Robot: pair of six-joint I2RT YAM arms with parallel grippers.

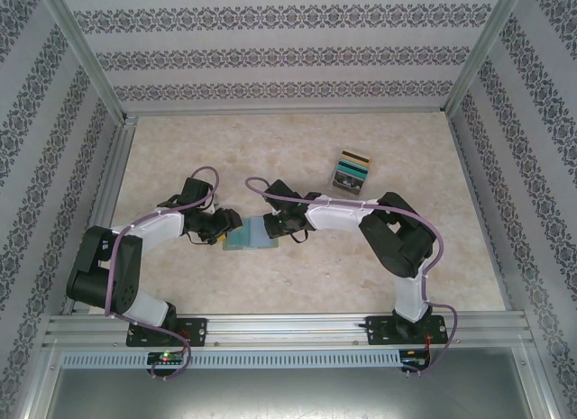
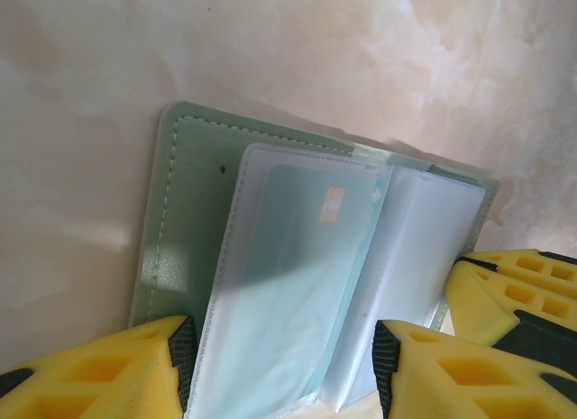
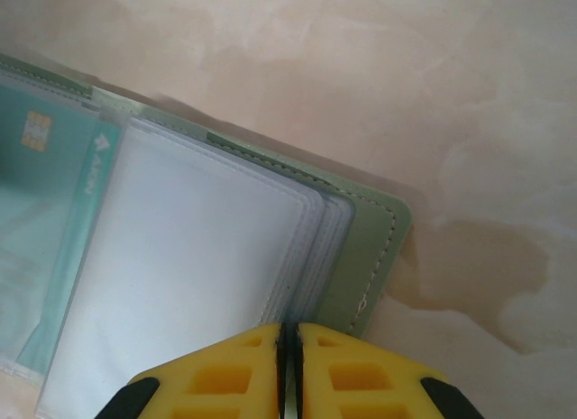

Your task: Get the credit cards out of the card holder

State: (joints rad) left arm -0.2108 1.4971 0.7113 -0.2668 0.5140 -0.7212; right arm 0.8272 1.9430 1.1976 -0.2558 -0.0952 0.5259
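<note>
The grey-green card holder lies open on the table between my two grippers. In the left wrist view its cover lies flat, and a clear sleeve over it holds a teal credit card with a small chip. My left gripper is open, its fingers either side of that sleeve's near end. My right gripper is shut, its tips pressed down on the near edge of the holder's right-hand sleeves beside the green cover. A clear rack of credit cards stands at the back right.
Patterned walls and metal posts close in the marble-look table on three sides. The right gripper's yellow fingers show at the right of the left wrist view, close to the holder's edge.
</note>
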